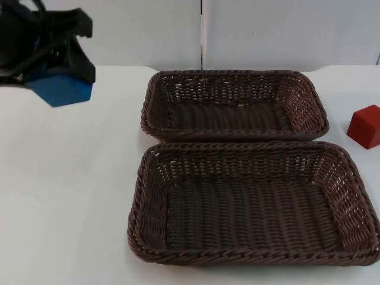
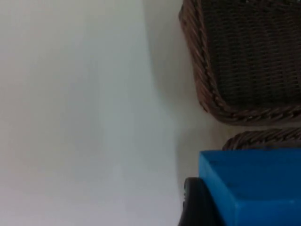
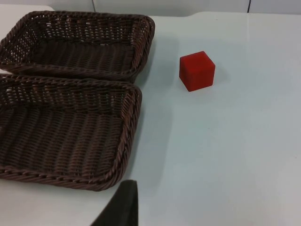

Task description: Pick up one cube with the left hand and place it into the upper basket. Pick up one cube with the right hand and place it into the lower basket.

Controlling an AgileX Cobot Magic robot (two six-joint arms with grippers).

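Note:
My left gripper (image 1: pixel 66 66) hangs over the table's far left, shut on a blue cube (image 1: pixel 59 90). In the left wrist view the blue cube (image 2: pixel 254 186) sits against a black fingertip (image 2: pixel 193 205), with wicker basket corners (image 2: pixel 211 94) beyond it. Two brown wicker baskets lie mid-table: the upper basket (image 1: pixel 233 73) behind the lower basket (image 1: pixel 237 146), both with nothing in them. A red cube (image 1: pixel 364 126) rests on the table to the right of the upper basket. In the right wrist view my right gripper (image 3: pixel 123 207) is well short of the red cube (image 3: pixel 197 70), near the lower basket's (image 3: pixel 70 81) corner.
The grey partition wall (image 1: pixel 267 29) stands just behind the upper basket (image 3: pixel 80 16). White table top (image 1: pixel 65 190) stretches left of the baskets, and more of the table (image 3: pixel 225 150) lies around the red cube.

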